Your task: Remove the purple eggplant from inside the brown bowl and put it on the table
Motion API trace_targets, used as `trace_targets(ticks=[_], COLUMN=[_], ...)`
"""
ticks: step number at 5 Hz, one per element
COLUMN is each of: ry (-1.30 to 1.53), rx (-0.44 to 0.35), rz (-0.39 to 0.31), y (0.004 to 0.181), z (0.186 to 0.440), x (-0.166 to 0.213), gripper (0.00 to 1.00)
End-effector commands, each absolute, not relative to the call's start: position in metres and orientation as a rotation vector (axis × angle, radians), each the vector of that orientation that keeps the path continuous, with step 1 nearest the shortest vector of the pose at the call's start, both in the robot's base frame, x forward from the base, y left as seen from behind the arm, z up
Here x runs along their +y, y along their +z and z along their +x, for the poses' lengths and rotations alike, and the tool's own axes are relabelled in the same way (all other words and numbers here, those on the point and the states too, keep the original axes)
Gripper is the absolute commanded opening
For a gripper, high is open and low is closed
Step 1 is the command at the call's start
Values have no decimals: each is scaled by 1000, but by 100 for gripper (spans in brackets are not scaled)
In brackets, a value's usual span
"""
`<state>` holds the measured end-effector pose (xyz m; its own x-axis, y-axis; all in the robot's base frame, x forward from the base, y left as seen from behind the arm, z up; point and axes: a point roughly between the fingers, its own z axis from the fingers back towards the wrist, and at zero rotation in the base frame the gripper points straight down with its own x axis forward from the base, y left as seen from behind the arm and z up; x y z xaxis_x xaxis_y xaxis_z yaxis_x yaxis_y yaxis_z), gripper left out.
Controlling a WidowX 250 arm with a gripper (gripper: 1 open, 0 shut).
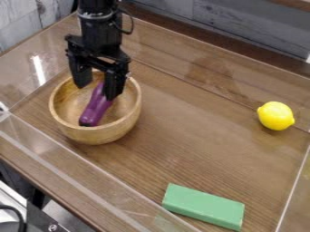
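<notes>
Camera view: end effector (97, 80) wide open, nothing gripped; straddle eggplant (96, 107) squarely before closing, tbh, avoid bowl (101, 136) rim.

A purple eggplant (92, 111) lies inside a round brown bowl (89, 135) on the left of a wood-grain surface (169, 148). The black claw (97, 83), open, hangs over the bowl, around the eggplant's far end. A yellow lemon (276, 115) sits at right; a green block (204, 207) lies flat at the near side.
</notes>
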<state>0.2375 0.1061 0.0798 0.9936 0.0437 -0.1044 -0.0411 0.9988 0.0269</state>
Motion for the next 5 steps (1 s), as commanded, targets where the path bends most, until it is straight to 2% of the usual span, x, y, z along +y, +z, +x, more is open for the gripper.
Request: trace_targets(ticks=[1, 5], ry=[55, 71], rx=[79, 81], rz=[41, 35], y=[77, 51], z=[239, 238], x=[114, 120], gripper=[100, 100])
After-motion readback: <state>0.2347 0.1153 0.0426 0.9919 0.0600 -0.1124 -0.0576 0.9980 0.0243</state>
